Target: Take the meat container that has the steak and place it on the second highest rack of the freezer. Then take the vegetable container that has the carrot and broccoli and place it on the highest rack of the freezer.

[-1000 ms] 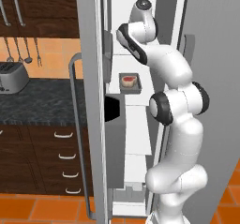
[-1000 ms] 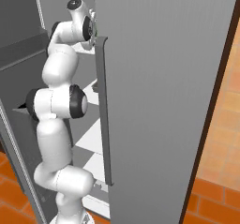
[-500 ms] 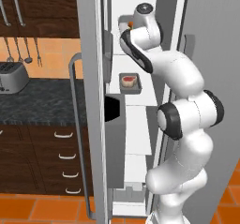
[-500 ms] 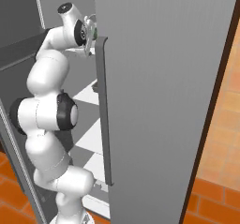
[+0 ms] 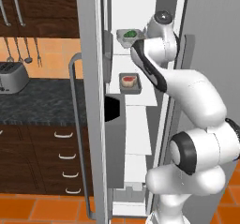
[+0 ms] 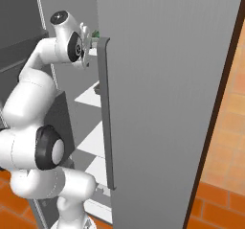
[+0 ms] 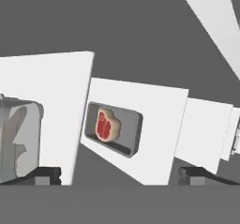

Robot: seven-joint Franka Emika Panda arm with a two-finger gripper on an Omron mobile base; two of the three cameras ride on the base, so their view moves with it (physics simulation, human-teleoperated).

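In the open freezer [image 5: 140, 124] the vegetable container [image 5: 128, 37] stands on the highest rack [image 5: 123, 49], with green broccoli [image 5: 131, 33] in it; the carrot is hidden. One shelf lower, the meat container [image 5: 130, 82] with the red steak [image 5: 128, 80] rests on the second highest rack [image 5: 149, 91]. My gripper [image 7: 122, 175] is open and holds nothing. The grey vegetable container [image 7: 18, 138] lies just outside its left fingertip [image 7: 47, 173]. The meat container [image 7: 113, 129] and steak [image 7: 106, 124] show ahead between the fingers. From the right, the hand [image 6: 85, 41] sits at the top shelf beside the broccoli [image 6: 95, 33].
The open grey freezer door [image 5: 89, 101] with its long handle [image 5: 75, 134] and dark bin [image 5: 115, 138] stands to the left of the arm. The shut fridge door [image 6: 167, 103] and its handle [image 6: 106, 118] are close on the right. A toaster [image 5: 10, 77] sits on the dark counter.
The gripper has opened fully and let go of the vegetable container, which now rests on the top rack. The hand has drawn back slightly, and the elbow has swung out to the right.
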